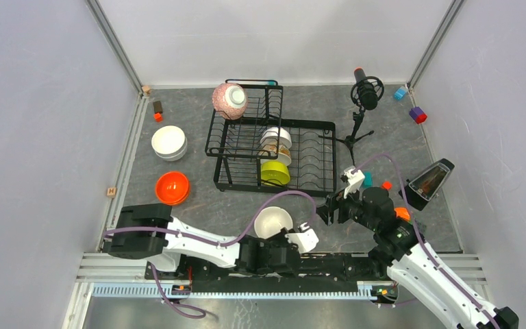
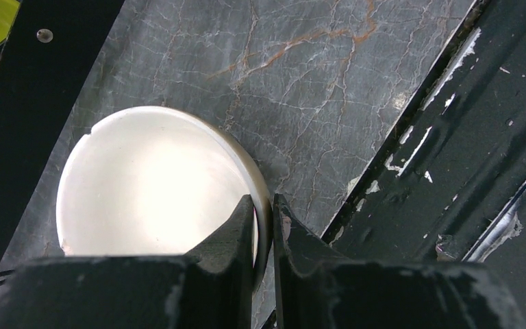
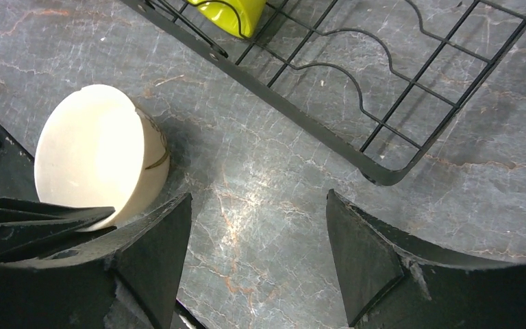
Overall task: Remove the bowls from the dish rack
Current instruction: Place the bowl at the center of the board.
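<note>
Left gripper (image 2: 263, 200) is clamped on the rim of a cream bowl (image 2: 151, 185), one finger inside and one outside. The bowl is tilted and sits just in front of the dish rack (image 1: 311, 123); can't tell if its foot touches the grey table (image 1: 198, 116). Right gripper (image 3: 260, 226) is spread wide with nothing between the fingers, over bare table by the rack's near right corner. Hidden or cut off: the held bowl's near edge is behind the left fingers in the wrist view, and the right wrist view clips the rack to one corner. Count: one pink-speckled bowl (image 1: 229, 101) on the upper shelf. On the lower tray, one lime green bowl (image 1: 274, 173) stands on edge, with roughly three white or dark ones (image 1: 275, 140) packed behind it, overlapping and hard to separate. Left of the rack is a white stack (image 1: 169, 142), looks like two, and an orange bowl (image 1: 172, 187), maybe two nested, can't tell. One microphone on a tripod (image 1: 366, 92) is at far right, and one black wedge-shaped item (image 1: 428, 181) I can't identify. Writing: a wooden block (image 1: 111, 192) by the left wall has a letter, looks like H, too small to be sure.
</note>
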`<state>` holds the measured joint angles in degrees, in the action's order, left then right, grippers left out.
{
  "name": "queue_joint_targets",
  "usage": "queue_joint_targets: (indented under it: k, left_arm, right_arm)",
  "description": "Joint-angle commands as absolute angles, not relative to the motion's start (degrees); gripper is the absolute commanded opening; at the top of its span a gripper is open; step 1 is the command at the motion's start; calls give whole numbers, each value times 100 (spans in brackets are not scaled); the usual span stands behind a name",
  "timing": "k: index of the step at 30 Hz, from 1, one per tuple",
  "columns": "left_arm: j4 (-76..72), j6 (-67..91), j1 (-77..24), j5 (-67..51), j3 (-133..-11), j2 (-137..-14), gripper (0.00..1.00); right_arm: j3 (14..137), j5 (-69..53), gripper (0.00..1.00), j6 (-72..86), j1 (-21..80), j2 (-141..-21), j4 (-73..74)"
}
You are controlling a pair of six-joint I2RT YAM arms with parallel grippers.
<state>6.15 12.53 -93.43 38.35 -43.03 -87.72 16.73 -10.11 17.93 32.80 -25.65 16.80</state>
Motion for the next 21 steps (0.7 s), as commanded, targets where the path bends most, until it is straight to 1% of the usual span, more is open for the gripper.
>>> queue_joint_targets:
  k: [1, 5, 7, 9, 12, 15, 21]
  left_arm:
    - [220, 1745, -9408, 4263, -4265, -8721, 4]
    - [268, 1870, -9432, 4214, -4217, -8693, 17]
    - [294, 1911, -9453, 4176, -4223, -8690, 29]
    - [339, 1925, -9501, 4185, -4260, -8659, 44]
    - [433, 1925, -9619, 4326, -4340, -8510, 58]
    - [629, 1976, -9754, 4500, -4460, -8238, 67]
    - [1525, 2906, -9879, 4916, -4570, -7121, 80]
  right_arm:
    - [1619, -1208, 77, 1799, 3286, -2621, 1455]
    - [1632, -1226, 77, 1792, 3283, -2643, 1459]
    - [1631, -1247, 77, 1785, 3284, -2652, 1472]
    - [1654, -1272, 77, 1778, 3280, -2662, 1494]
    - [1746, -1289, 77, 1757, 3286, -2701, 1566]
    - [1877, -1323, 76, 1716, 3283, -2773, 1649]
    - [2174, -1521, 73, 1632, 3299, -3127, 1709]
